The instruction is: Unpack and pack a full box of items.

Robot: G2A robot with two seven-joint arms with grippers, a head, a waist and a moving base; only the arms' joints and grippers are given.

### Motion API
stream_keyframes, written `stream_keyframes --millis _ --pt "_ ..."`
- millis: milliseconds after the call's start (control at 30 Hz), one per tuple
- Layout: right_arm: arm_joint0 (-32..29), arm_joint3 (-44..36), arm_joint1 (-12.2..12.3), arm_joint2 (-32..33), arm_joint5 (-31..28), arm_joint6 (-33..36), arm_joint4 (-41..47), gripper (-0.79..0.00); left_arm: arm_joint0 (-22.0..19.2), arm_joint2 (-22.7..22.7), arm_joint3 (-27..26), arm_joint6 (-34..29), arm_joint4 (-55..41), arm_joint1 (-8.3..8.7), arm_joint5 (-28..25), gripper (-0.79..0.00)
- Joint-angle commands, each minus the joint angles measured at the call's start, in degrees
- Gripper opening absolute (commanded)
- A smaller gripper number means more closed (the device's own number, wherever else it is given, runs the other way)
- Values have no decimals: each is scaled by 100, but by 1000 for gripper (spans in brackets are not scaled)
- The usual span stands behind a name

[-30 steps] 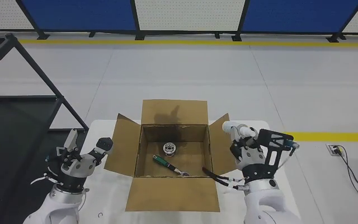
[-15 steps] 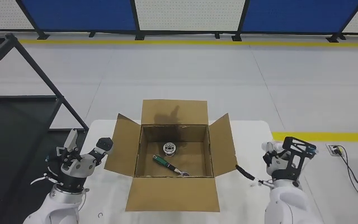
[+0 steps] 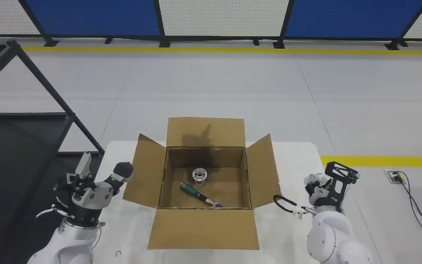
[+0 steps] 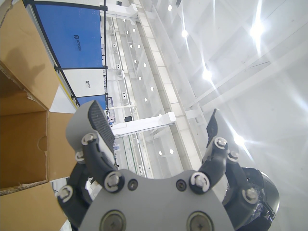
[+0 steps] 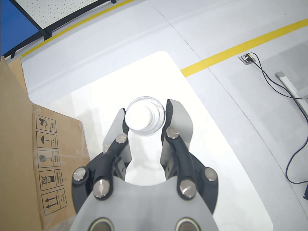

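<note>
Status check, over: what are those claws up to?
Right claw shut on clear bottle, over table beside box. Left claw open, empty. Tool, round part in box.

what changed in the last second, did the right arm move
The right gripper, shut on a clear bottle, swung from over the box's right flap out to the right and is now above the table beside the box. The left gripper stayed open by the box; the green-handled tool and round metal part stayed inside.
</note>
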Motion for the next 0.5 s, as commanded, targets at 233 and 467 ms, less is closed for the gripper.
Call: stream_keyframes --millis 233,467 --pt "76 330 16 433 -83 10 299 -785 0 0 0 0 0 0 0 0" --pt "231 826 92 881 -714 328 441 -785 0 0 0 0 0 0 0 0"
